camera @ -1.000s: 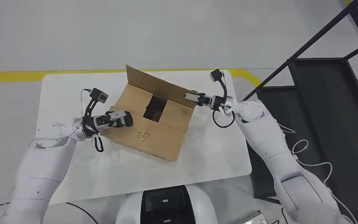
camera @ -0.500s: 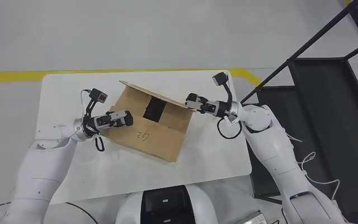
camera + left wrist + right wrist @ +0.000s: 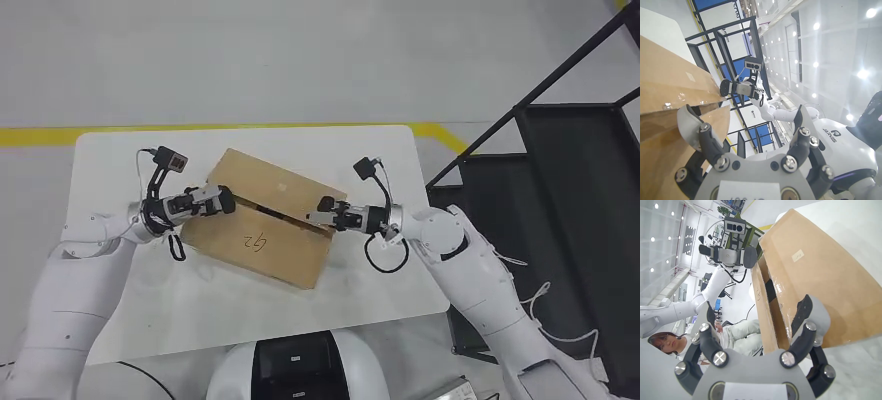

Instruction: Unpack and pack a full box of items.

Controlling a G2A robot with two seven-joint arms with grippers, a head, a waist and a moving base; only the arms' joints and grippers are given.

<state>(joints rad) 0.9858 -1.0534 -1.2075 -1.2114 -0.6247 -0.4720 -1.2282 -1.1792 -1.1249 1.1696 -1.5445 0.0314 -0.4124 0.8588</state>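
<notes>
- A brown cardboard box (image 3: 262, 228) sits mid-table on the white table (image 3: 120, 300), its two long top flaps folded down nearly flat, in the top view.
- The left gripper (image 3: 226, 200) stands at the box's 9 o'clock end, fingers apart, one pad touching the cardboard edge there.
- The right gripper (image 3: 320, 212) is at the 3 o'clock end, jaws likewise spread and clamping nothing, one finger resting on the far flap (image 3: 278, 185).
- A dark gap (image 3: 770, 289) shows between that flap and the near flap (image 3: 258, 242) on the 6 o'clock side.
- The step in hand looks like closing the box, late in the packing.
- The next move likely calls for both grippers to press the flaps down evenly until the seam meets, without sliding the box.
</notes>
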